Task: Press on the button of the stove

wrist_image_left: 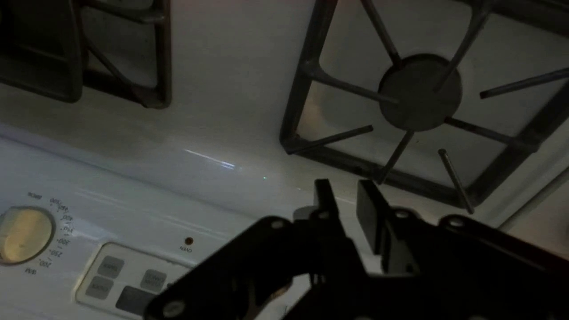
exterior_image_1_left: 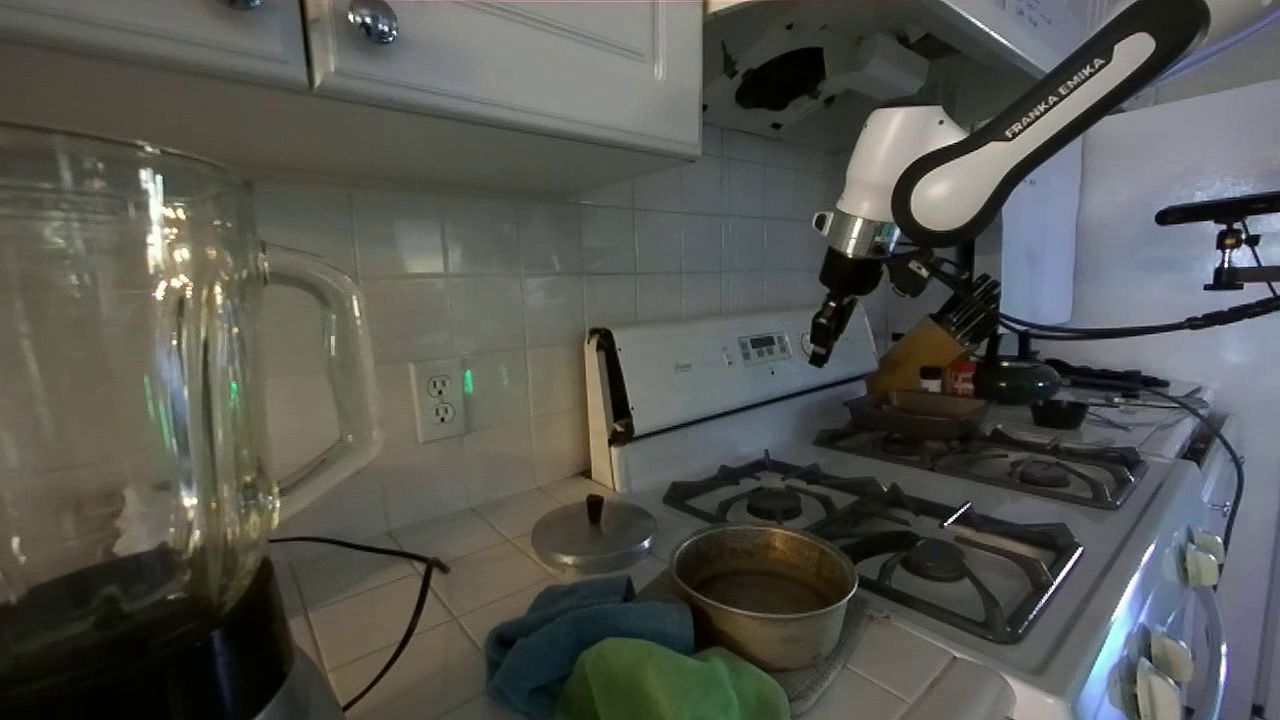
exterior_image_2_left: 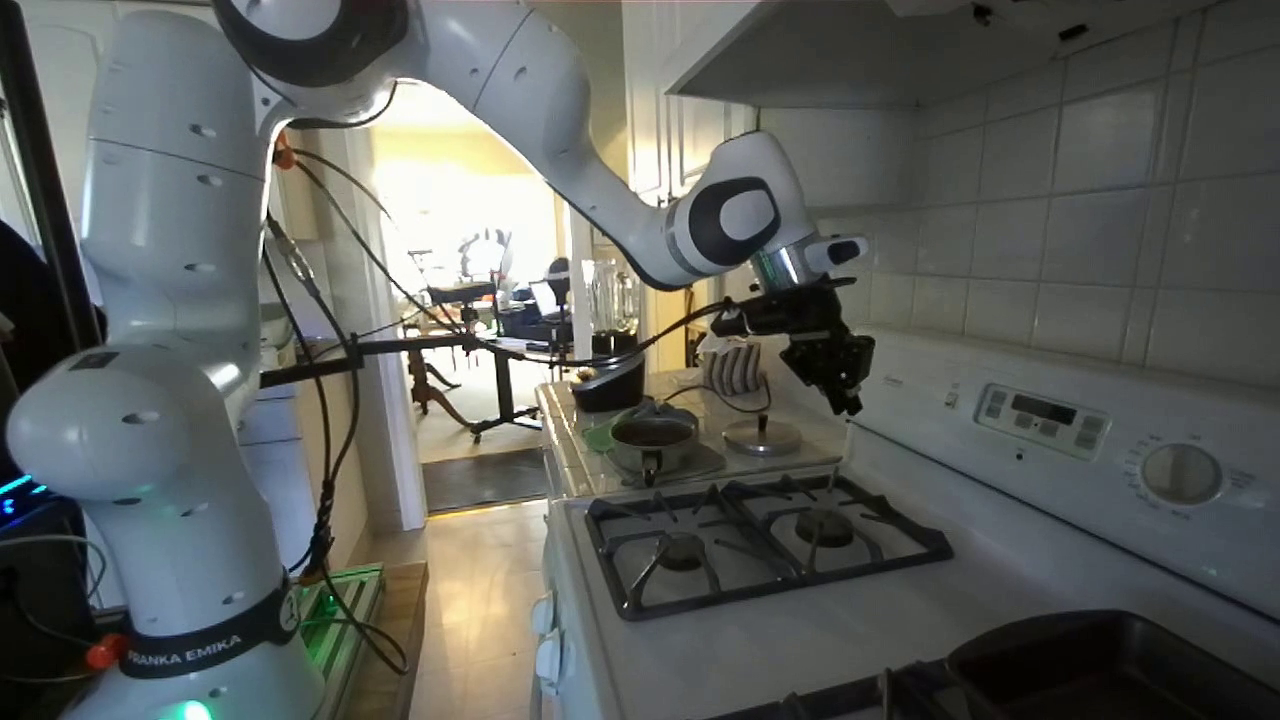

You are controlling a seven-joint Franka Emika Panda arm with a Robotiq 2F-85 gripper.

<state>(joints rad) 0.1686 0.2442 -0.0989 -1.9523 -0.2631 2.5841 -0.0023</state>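
Stands on the base, bent at the elbow, with forearm sloped down to the wrist and gripper pointed steeply downward in both exterior views, fingers slightly apart and, judging from a dark wrist view, probably close to parallel.

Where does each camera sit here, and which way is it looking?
An exterior view: beside the blender, looking over the counter at the stove; the outer arm and end effector show.
An exterior view: behind a dark pan on the stove, looking toward the blender; the base, most of the arm and the end effector show.
Wrist view: on the arm's end, looking down at a burner and the control panel; only the end effector shows, fingers apart.
Both exterior views share the pot and lid, seen from roughly opposite directions.
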